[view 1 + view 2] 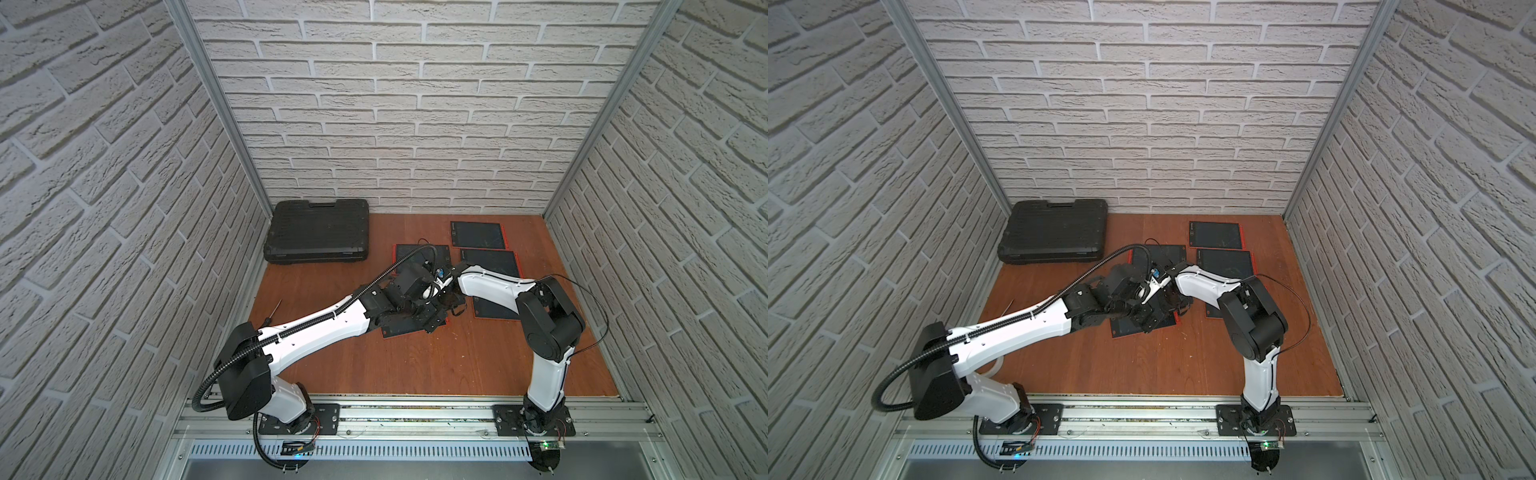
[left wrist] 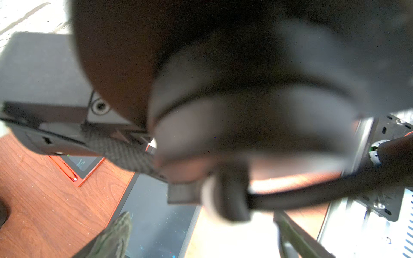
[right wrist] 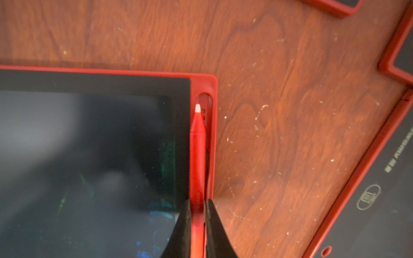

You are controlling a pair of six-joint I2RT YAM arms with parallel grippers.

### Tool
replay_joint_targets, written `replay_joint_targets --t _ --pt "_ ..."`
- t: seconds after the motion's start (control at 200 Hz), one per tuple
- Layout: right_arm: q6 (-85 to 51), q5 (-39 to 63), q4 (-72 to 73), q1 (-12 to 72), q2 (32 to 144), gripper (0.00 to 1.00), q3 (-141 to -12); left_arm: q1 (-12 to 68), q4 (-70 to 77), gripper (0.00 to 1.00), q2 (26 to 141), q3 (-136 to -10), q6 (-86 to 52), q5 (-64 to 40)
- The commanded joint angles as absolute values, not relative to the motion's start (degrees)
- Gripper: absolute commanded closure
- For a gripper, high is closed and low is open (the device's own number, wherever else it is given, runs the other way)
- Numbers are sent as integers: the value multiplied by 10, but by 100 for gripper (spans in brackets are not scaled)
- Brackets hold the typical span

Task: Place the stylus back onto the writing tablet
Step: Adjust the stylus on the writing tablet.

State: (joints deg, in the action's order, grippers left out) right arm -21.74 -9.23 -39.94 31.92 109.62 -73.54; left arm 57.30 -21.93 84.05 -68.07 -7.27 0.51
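Stylus [image 3: 197, 156] pinched between right gripper [image 3: 198, 202] fingers [image 3: 178, 230] (over tablet [image 3: 111, 72] slot).

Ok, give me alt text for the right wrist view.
Black fingers of the right gripper pinch a red stylus along the side slot of a red-framed writing tablet; a second tablet lies nearby on the wooden table.

Bin icon [image 3: 368, 197] on neighbouring tablet [image 3: 377, 225]; lettering unreadable
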Motion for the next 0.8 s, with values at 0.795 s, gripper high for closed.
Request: replay_joint_targets --t 0.795 --pt "-227 -71 -381 305 1067 95 -719 578 -193 2 845 -686 -64 -3"
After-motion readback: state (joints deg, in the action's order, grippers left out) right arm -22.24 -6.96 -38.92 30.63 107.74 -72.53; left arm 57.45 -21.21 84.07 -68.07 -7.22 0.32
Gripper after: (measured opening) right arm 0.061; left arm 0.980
